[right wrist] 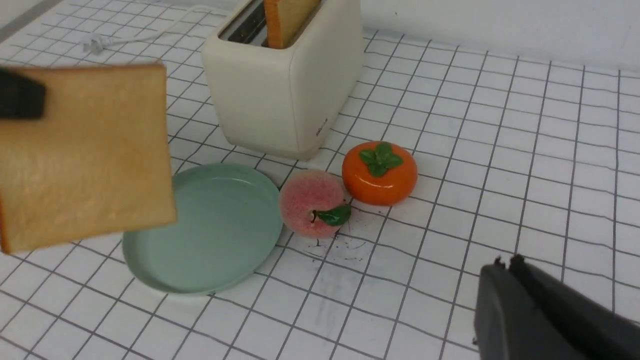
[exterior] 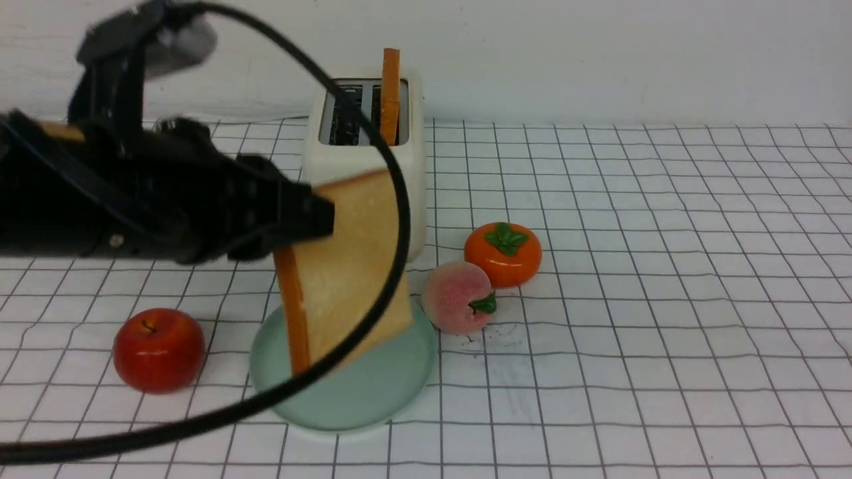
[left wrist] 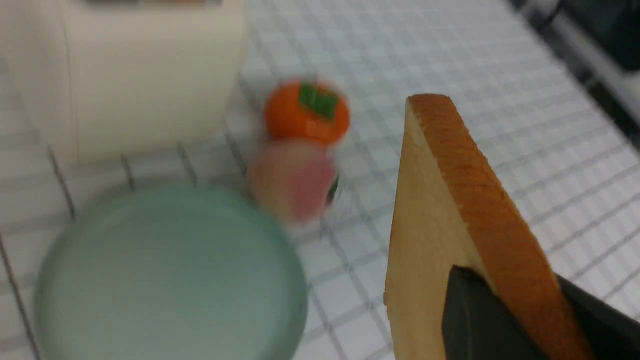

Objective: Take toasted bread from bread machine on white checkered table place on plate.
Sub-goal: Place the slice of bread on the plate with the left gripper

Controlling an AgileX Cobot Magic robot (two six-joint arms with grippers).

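Note:
My left gripper is shut on a slice of toasted bread and holds it upright in the air above the mint-green plate. The slice also shows in the left wrist view and the right wrist view. A second slice stands in the right slot of the cream bread machine behind the plate. My right gripper is shut and empty, above the white checkered table to the right; it is out of the front view.
A red apple lies left of the plate. A peach touches the plate's right rim, with an orange persimmon behind it. A black cable loops in front of the toast. A white wall lies behind.

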